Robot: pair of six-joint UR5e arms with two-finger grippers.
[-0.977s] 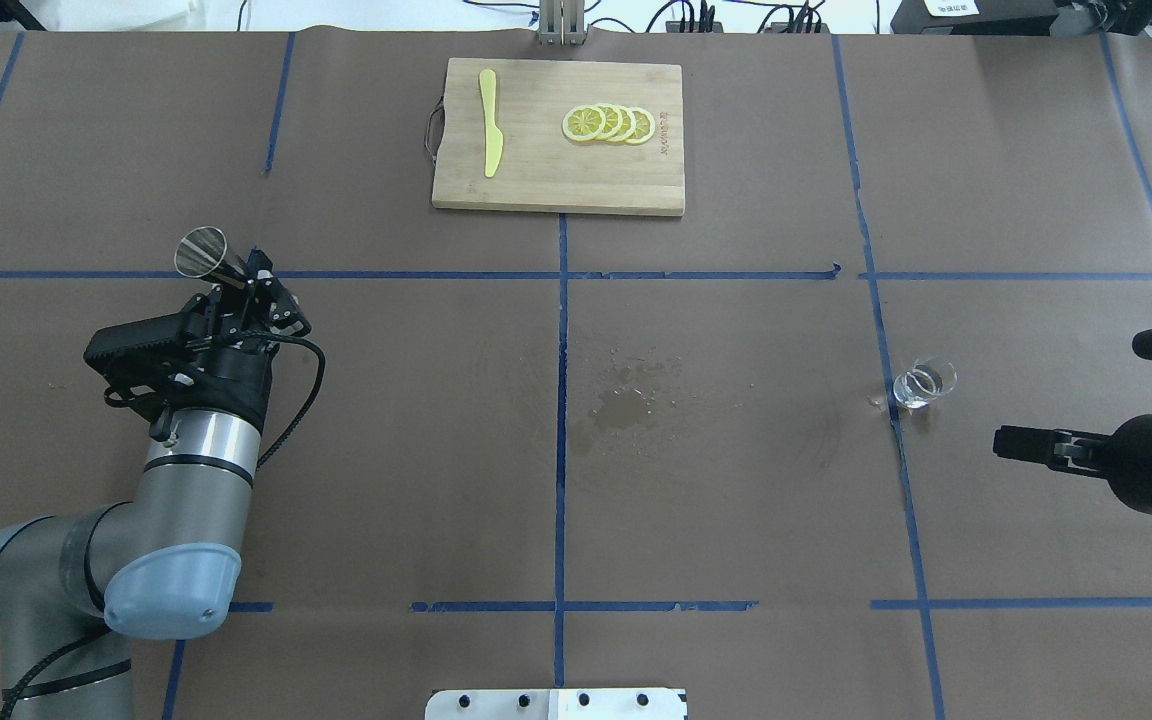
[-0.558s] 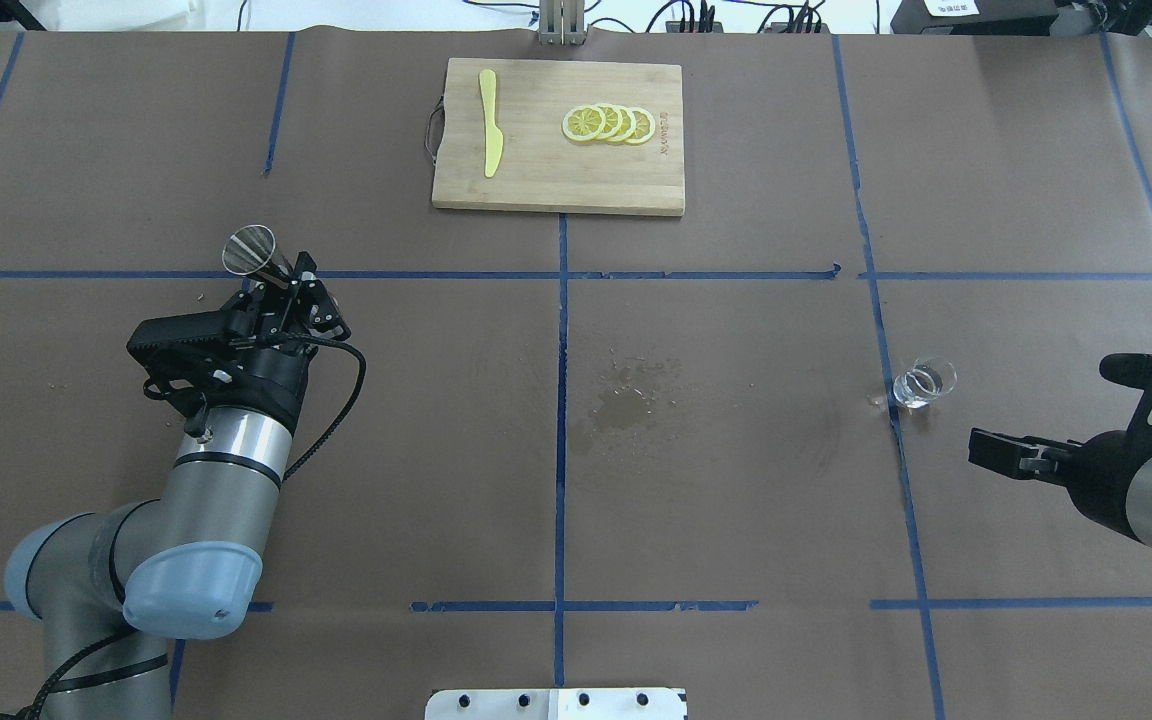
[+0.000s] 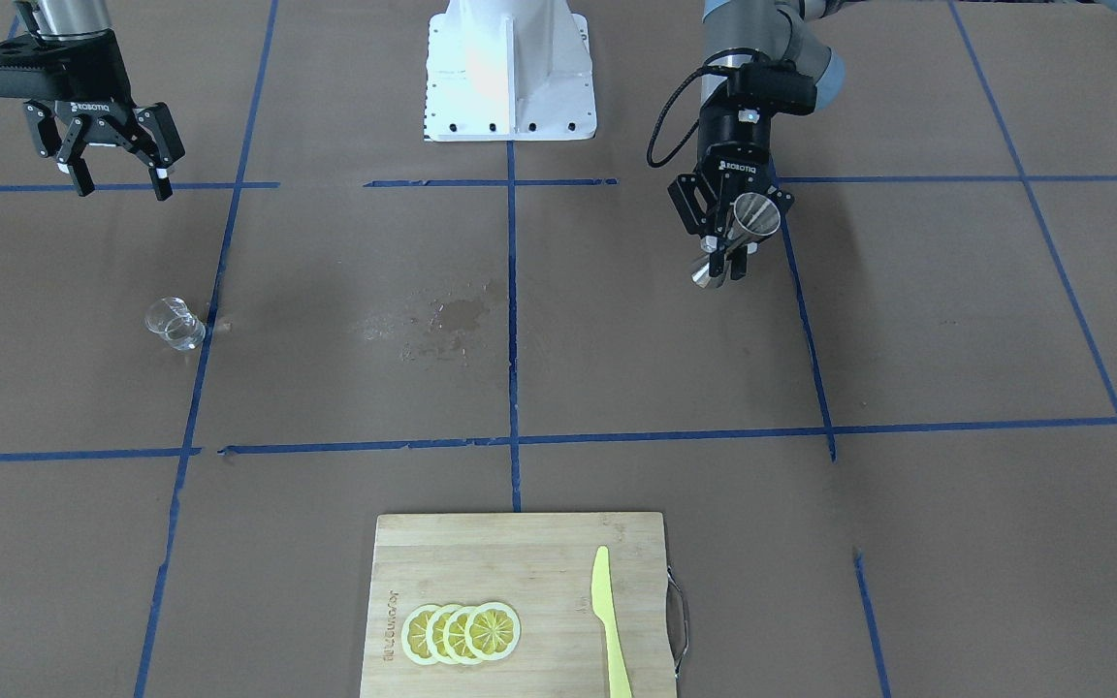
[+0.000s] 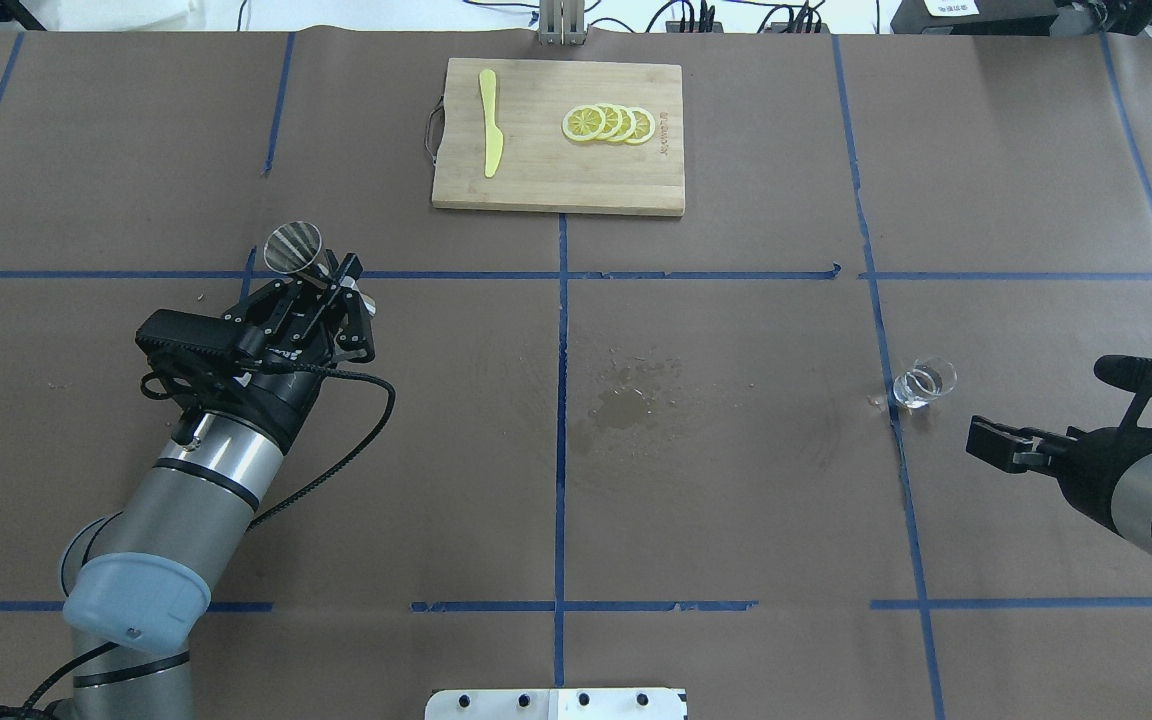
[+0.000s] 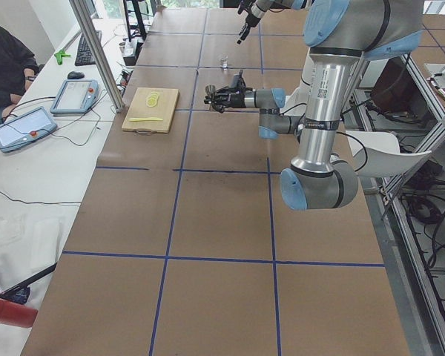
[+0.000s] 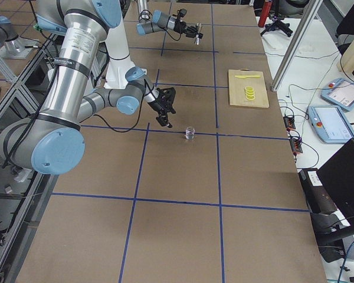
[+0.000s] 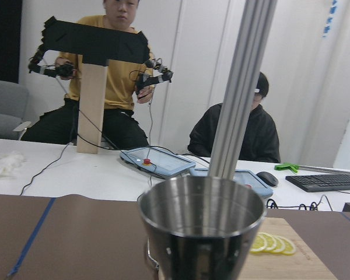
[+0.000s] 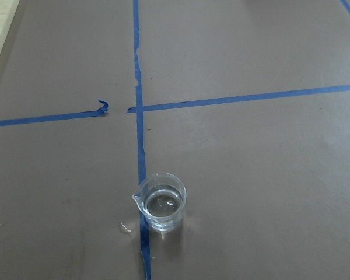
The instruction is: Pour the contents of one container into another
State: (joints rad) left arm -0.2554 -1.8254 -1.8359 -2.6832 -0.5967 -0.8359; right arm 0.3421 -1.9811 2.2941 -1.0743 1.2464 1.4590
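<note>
Front-facing view: I see left gripper (image 3: 725, 250) fingers pinching the steel jigger (image 3: 755, 215) at its waist, clear of the table. Right gripper (image 3: 122, 186) fingers are spread wide. The glass beaker (image 3: 174, 323) stands ahead of them, apart. A wet patch (image 3: 457, 315) lies between the two grippers.

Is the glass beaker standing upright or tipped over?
Upright. The glass beaker stands on its base, with its open rim facing up.
</note>
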